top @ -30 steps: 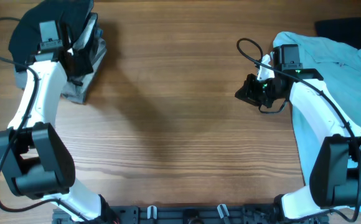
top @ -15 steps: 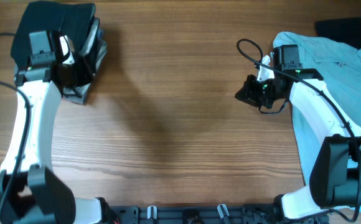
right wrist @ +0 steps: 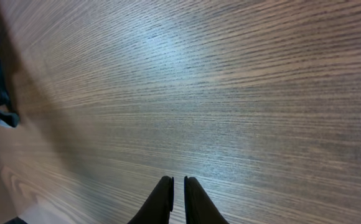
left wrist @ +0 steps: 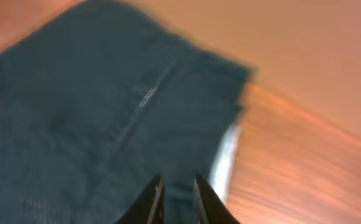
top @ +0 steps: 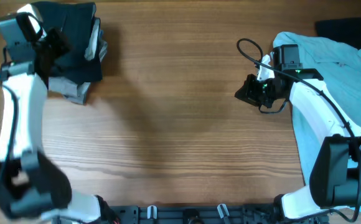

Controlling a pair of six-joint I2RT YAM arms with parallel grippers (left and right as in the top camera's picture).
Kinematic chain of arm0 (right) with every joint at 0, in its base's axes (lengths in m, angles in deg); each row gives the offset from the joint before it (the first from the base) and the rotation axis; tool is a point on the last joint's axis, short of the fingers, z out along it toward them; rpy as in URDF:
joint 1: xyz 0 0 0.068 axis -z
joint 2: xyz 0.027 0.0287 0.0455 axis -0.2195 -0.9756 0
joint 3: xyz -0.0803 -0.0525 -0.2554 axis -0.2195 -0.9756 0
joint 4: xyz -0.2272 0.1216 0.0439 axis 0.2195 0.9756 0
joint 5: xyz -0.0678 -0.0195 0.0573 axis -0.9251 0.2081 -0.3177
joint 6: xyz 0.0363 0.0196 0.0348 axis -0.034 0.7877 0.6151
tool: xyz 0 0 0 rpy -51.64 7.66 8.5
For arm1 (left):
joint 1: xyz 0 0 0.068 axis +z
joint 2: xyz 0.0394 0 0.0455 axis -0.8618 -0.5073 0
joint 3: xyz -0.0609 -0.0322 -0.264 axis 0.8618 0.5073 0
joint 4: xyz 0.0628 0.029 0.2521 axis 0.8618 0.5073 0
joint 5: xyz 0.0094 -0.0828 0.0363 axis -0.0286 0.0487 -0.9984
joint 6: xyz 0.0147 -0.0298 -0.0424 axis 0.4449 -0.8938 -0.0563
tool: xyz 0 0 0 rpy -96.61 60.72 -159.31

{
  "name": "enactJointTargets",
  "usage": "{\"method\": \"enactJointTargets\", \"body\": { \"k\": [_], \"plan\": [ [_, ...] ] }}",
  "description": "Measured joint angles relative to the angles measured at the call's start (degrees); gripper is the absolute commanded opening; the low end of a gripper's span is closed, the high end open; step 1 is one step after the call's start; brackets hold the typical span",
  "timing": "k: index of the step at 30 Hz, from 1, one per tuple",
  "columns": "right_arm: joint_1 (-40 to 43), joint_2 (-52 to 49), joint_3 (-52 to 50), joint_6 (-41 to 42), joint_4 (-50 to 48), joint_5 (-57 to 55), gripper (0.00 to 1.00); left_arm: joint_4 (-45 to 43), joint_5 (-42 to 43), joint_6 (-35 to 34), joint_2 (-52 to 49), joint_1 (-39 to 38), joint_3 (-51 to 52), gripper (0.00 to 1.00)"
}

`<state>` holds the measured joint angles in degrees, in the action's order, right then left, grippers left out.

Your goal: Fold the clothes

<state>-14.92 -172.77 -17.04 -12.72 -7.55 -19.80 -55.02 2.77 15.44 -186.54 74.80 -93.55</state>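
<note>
at the far left corner of the bench (top: 180,124) the black shorts (top: 75,43) lie on the grey shorts (top: 71,92). the left gripper (left wrist: 178,182) hangs above them, fingers nearly together, empty. by the right edge the right gripper (right wrist: 178,180), also narrow and empty, is beside the light blue t-shirt (top: 336,56).

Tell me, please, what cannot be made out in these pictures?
Left wrist view: motion blur smears the black shorts and the left hand, so its opening is unclear.
Overhead: grey shorts mostly hidden under the black shorts.
Overhead: light blue T-shirt cut off by the right edge and covered by the right arm.
Overhead: a dark item at the top right, cut by the edge, unidentifiable.
</note>
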Motion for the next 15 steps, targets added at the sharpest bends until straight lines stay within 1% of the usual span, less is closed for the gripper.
{"method": "enactJointTargets", "body": {
  "k": [1,2,4,5,7,8,9,10,11,12,14,15],
  "plan": [
    [0.0,0.0,0.0,0.0,0.0,0.0,0.09,0.4,0.0,-1.3,-4.7,1.2,0.0,0.29],
    [0.0,0.0,0.0,0.0,0.1,0.0,0.09,1.2,0.5,-3.1,-10.6,2.6,0.0,0.33],
    [0.0,0.0,0.0,0.0,0.1,0.0,0.06,0.8,4.2,-5.0,-17.6,4.2,0.0,0.42],
    [0.0,0.0,0.0,0.0,0.1,0.0,0.05,1.0,5.4,-5.4,-17.9,4.4,-0.4,0.47],
    [0.0,0.0,0.2,-1.3,0.5,-0.3,0.05,2.9,6.6,-5.7,-17.3,4.4,-1.1,0.52],
    [0.0,0.5,1.2,-2.5,1.3,-2.0,0.06,5.2,6.8,-5.7,-16.6,4.4,-1.8,0.57],
    [0.0,1.4,2.3,-3.2,1.4,-3.5,0.06,9.1,7.2,-4.7,-15.3,4.4,-2.6,0.63],
    [0.0,3.1,3.8,-4.5,1.4,-5.3,0.07,12.4,7.5,-3.7,-13.0,4.4,-3.2,0.73],
    [0.0,6.0,6.1,-6.4,1.1,-7.3,0.09,18.0,7.7,-2.4,-9.4,4.4,-4.8,0.9],
    [0.0,10.0,9.4,-9.2,0.6,-9.5,0.13,21.9,8.0,-1.0,-4.3,4.4,-6.9,1.0],
    [0.0,16.4,13.4,-13.0,-0.6,-11.5,0.19,25.7,8.2,0.3,8.0,4.4,-10.8,1.0],
    [0.0,19.2,14.3,-14.4,-1.7,-12.0,0.24,27.5,8.0,0.9,14.5,4.4,-11.8,1.0]
  ]
}}
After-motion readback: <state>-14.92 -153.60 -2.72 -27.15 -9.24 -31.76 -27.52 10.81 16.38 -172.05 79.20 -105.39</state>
